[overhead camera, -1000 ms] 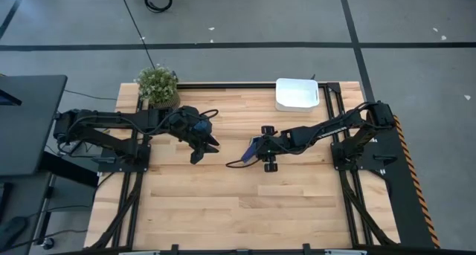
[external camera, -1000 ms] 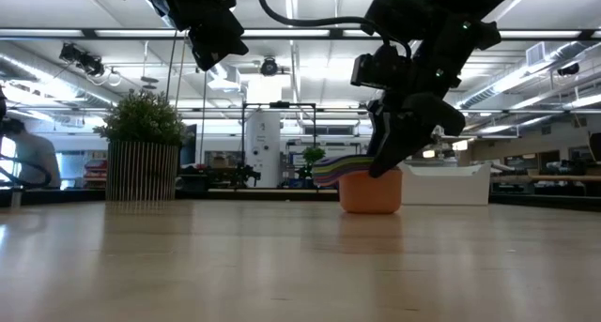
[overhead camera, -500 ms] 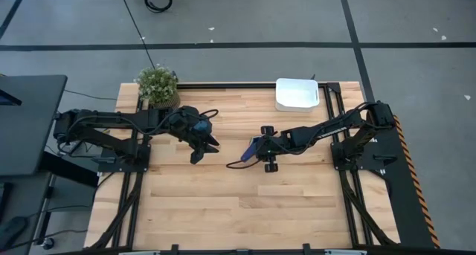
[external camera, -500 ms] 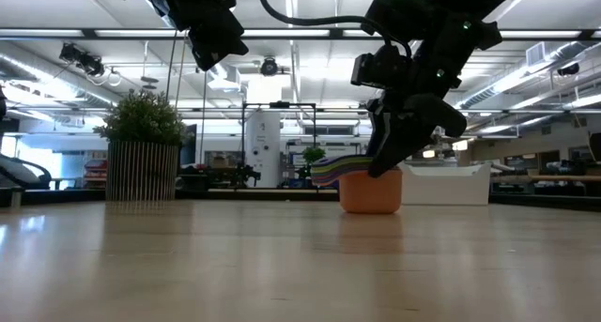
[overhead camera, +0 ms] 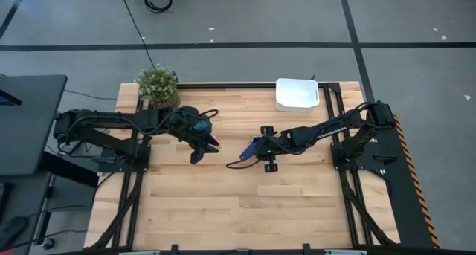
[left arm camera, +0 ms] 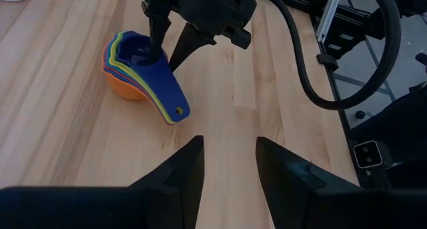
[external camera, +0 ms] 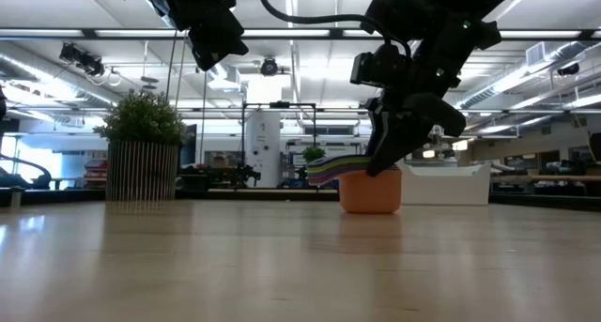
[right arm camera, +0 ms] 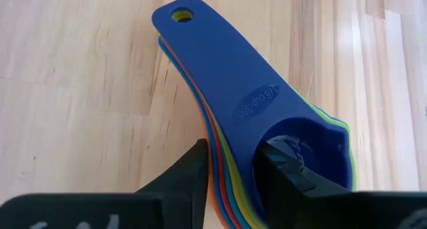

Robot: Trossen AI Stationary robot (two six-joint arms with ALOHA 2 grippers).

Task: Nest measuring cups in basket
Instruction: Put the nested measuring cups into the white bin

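The measuring cups (overhead camera: 257, 145) stand nested in one stack on the wood table near its middle. The orange one (external camera: 370, 192) is at the bottom with its base on the table, and the dark blue one (right arm camera: 227, 75) is on top. Their handles (left arm camera: 170, 102) fan out toward the left arm. My right gripper (right arm camera: 230, 179) reaches down onto the stack from the right. My left gripper (left arm camera: 230, 169) hangs open above the table, left of the stack, holding nothing. The white basket (overhead camera: 297, 94) sits at the far right edge, apart from the cups. My right gripper has one finger (right arm camera: 293, 165) inside the top blue cup's bowl and the other (right arm camera: 190, 179) outside the stack. Between them are the nested walls (right arm camera: 233, 159) beside the root of the handles. The fingers slant down from the table's right. The stack rests upright on the table.
A potted green plant (overhead camera: 158, 85) stands at the far left corner. Bare wood lies between the cups and the basket and along the table's near half. Black frame rails (overhead camera: 335, 106) border the table by each arm's base.
The fanned handles of the stack have shifted slightly, away from my right gripper. The orange base stays where it was. Both arms have kept their place.
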